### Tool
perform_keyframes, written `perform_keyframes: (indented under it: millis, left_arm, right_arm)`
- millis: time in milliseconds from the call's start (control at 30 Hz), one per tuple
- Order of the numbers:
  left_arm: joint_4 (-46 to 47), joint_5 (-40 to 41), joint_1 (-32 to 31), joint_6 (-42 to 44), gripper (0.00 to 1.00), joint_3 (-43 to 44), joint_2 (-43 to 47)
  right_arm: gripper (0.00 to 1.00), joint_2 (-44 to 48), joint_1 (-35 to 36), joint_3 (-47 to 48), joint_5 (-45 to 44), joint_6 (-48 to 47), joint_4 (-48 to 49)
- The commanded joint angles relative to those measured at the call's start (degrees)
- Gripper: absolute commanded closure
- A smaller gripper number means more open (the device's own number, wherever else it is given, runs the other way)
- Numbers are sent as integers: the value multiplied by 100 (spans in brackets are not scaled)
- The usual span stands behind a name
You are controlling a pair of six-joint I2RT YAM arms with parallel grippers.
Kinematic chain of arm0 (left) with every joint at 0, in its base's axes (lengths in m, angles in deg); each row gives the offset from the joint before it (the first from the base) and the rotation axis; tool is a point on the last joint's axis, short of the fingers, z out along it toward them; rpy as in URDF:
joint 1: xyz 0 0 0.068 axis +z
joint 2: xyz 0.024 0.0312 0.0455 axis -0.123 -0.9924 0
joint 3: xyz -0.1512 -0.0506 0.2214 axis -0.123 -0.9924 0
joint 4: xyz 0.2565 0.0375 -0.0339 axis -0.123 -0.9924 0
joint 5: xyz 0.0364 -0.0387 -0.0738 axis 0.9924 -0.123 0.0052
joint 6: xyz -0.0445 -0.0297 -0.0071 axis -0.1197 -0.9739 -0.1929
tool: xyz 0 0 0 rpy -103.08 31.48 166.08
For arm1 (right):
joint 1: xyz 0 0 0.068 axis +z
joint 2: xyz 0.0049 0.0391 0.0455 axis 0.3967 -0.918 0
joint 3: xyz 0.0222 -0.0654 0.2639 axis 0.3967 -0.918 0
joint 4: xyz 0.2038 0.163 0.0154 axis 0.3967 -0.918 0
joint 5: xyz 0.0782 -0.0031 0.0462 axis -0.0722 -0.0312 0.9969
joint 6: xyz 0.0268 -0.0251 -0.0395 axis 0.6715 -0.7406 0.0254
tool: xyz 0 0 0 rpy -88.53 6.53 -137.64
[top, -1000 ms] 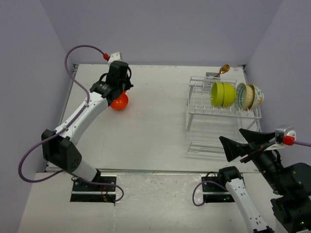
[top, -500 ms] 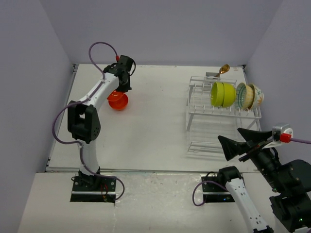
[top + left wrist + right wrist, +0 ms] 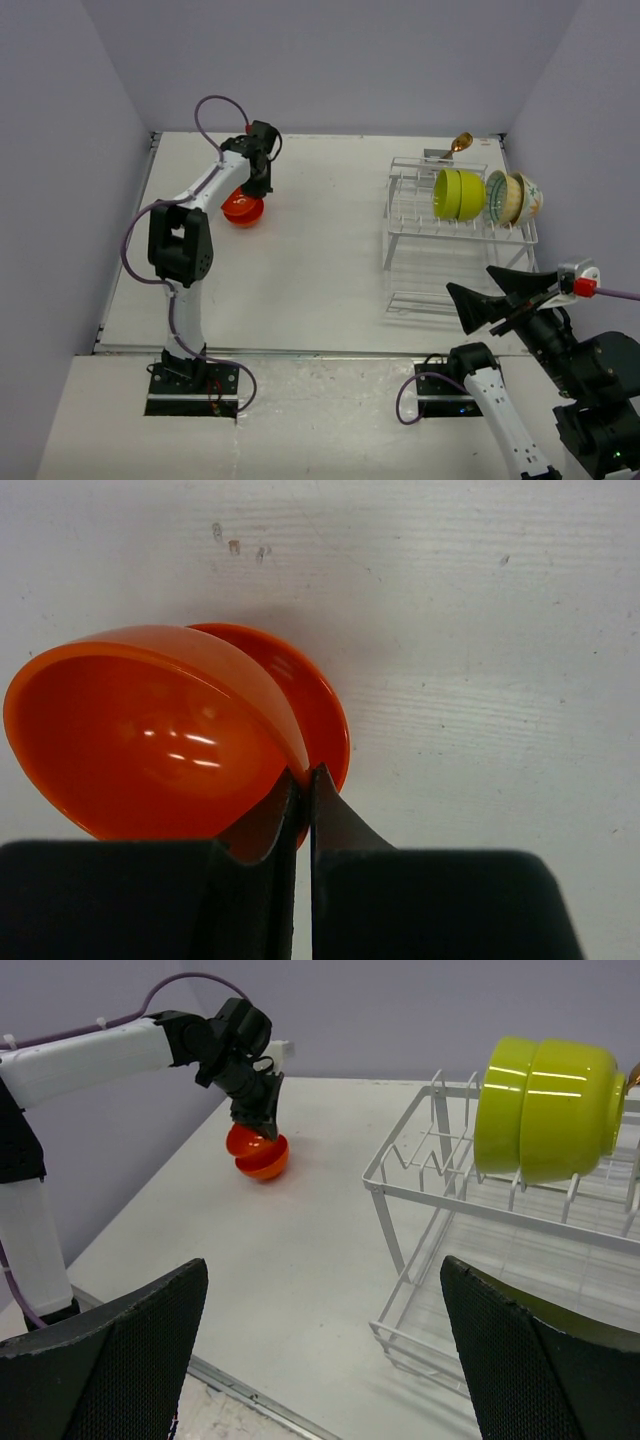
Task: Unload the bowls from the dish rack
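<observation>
Orange-red bowl (image 3: pixel 150 730) hanging tilted, well left of dish rack (image 3: pixel 415 205). Left tool (image 3: pixel 303 777) pinching its rim, nearly closed, over second orange bowl (image 3: pixel 325 715) sitting on worktop (image 3: pixel 320 260). Advising: levelling first, lowering until nesting, opening slowly. Right tool (image 3: pixel 470 280) gaping wide, gripping nothing, near rack's front.

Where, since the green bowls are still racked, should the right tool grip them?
Probably the top rim of the green bowls, coming from above: they stand on edge in the rack, wires hemming their lower halves, so only the upper edge is free.
</observation>
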Motion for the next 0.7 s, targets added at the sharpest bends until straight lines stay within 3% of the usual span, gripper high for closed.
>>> perform_keyframes:
  millis: [0, 133, 233, 267, 333, 367, 533, 567, 600, 667]
  left_arm:
    - [64, 28, 20, 171, 100, -73, 77]
    - [20, -6, 20, 153, 93, -151, -20]
    - [187, -129, 20, 170, 76, -371, 67]
    - [257, -173, 20, 188, 62, -406, 128]
    - [214, -209, 20, 188, 53, -398, 190]
    - [222, -244, 11, 179, 45, -406, 365]
    - [695, -762, -111, 74, 28, -512, 1437]
    - [827, -858, -173, -22, 18, -529, 1900]
    - [985, -990, -243, -119, 0, -643, 2165]
    - [1748, -1174, -673, -425, 0, -845, 2884]
  right_arm:
    - [1, 23, 10, -57, 130, -93, 169]
    - [1, 31, 1, -66, 121, -84, 160]
    - [1, 31, 10, -58, 121, -75, 160]
    - [1, 23, 10, -49, 121, -75, 160]
    - [1, 23, 10, -40, 121, -75, 160]
    - [1, 23, 10, -40, 121, -75, 169]
    - [1, 22, 10, -84, 130, -66, 204]
    - [1, 5, 10, -101, 130, -58, 213]
    - [1, 5, 10, -110, 121, -58, 230]
    - [1, -4, 10, -145, 95, -31, 300]
